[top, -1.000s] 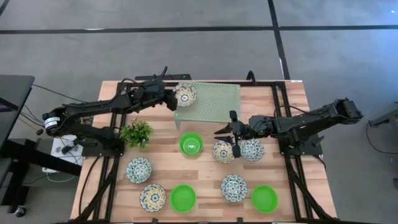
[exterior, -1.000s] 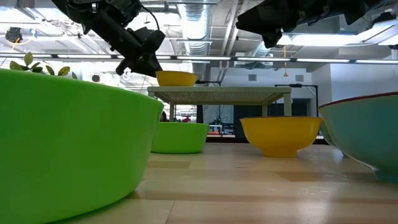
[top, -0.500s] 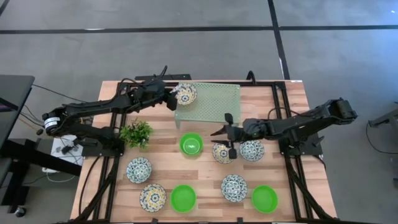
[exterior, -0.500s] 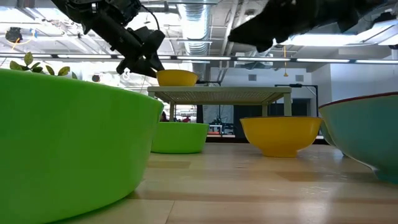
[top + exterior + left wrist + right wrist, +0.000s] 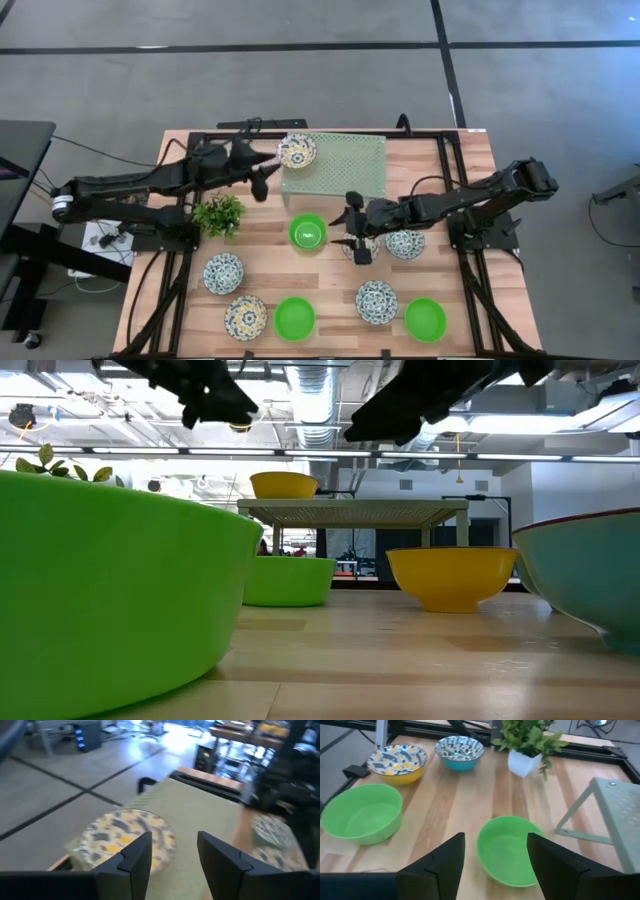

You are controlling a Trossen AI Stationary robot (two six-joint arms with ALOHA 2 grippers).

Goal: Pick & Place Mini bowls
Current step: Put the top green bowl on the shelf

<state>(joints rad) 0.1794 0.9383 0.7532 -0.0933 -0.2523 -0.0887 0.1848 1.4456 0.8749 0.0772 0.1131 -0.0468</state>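
A yellow-patterned mini bowl point(image 5: 297, 151) stands on the pale green rack point(image 5: 345, 165), near its left end. My left gripper point(image 5: 262, 182) hangs open just left of the rack, apart from that bowl point(image 5: 125, 837). My right gripper point(image 5: 355, 228) hovers open at mid-table above a patterned bowl point(image 5: 362, 250), pointing at a green bowl point(image 5: 510, 850) that sits on the wood. More mini bowls rest on the table: green ones point(image 5: 295, 318) point(image 5: 425, 319) and patterned ones point(image 5: 223, 273) point(image 5: 246, 317) point(image 5: 376, 301) point(image 5: 405, 241).
A small potted plant point(image 5: 219, 214) stands left of the central green bowl point(image 5: 308, 232), below my left arm. The rack's legs point(image 5: 432, 545) rise from the far half of the table. Bare wood shows between the bowl rows and at the table's right edge.
My left gripper has let go of the bowl on the rack and drawn back toward the table's near edge, rising a little; the bowl stays on the rack. My right gripper has moved toward the table's left, nearer the central green bowl.
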